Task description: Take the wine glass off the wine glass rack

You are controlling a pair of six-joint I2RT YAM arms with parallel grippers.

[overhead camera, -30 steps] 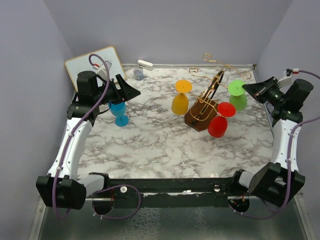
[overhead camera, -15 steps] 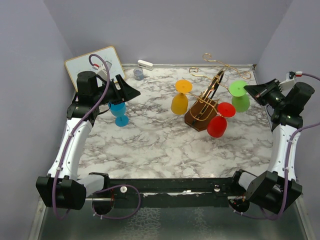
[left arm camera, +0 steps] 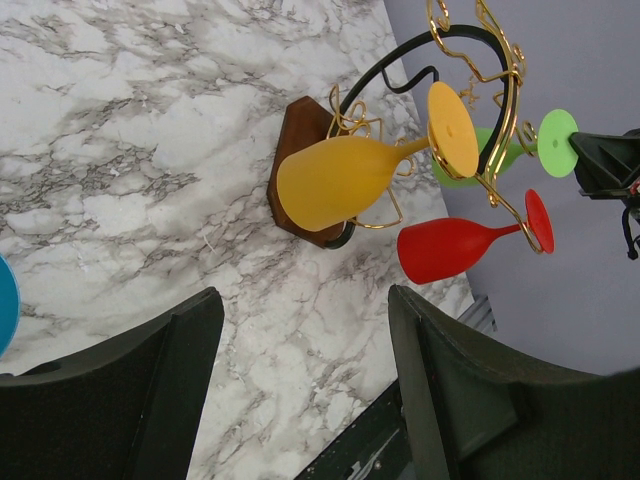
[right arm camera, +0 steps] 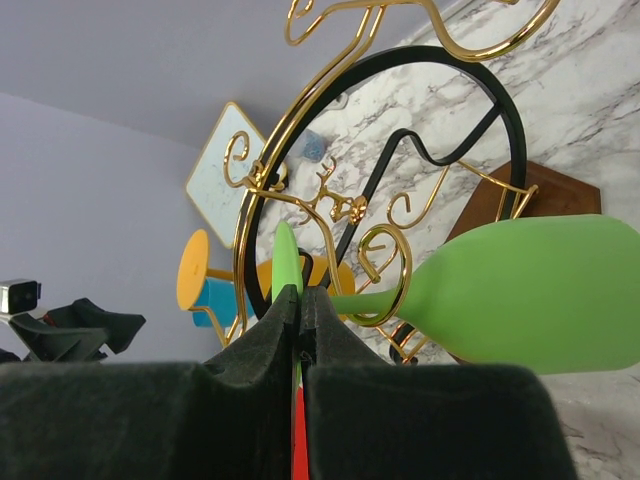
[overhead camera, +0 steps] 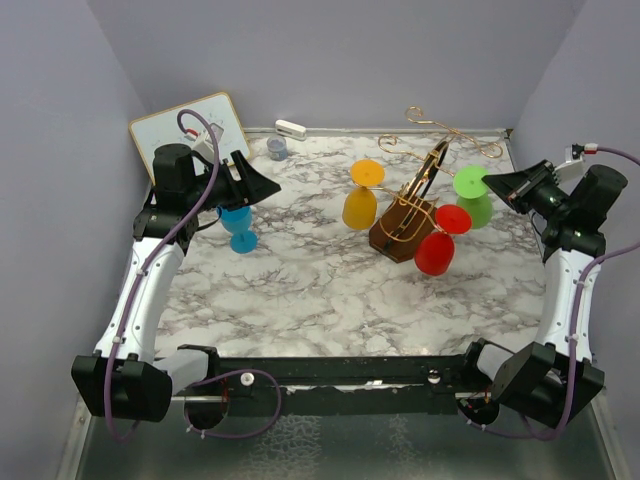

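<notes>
Nearest, the red wine glass (overhead camera: 435, 252) hangs low off the wine glass rack (overhead camera: 402, 228), which stands mid-desk (overhead camera: 300, 290). The left tool (left arm camera: 305, 300) gapes wide near a blue glass (overhead camera: 237, 220). Farther right, the right tool (right arm camera: 298, 296) pinches the foot of the green wine glass (right arm camera: 530, 288), whose stem sits inside a gold curl of the rack.

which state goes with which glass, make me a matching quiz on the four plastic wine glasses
1 green plastic wine glass
2 blue plastic wine glass
3 red plastic wine glass
4 yellow plastic wine glass

a stands on the marble table, off the gold wire rack
b foot between the right fingers
c on the rack, nearest the arm bases
d on the rack's left side

Pairs: 1-b, 2-a, 3-c, 4-d
</notes>
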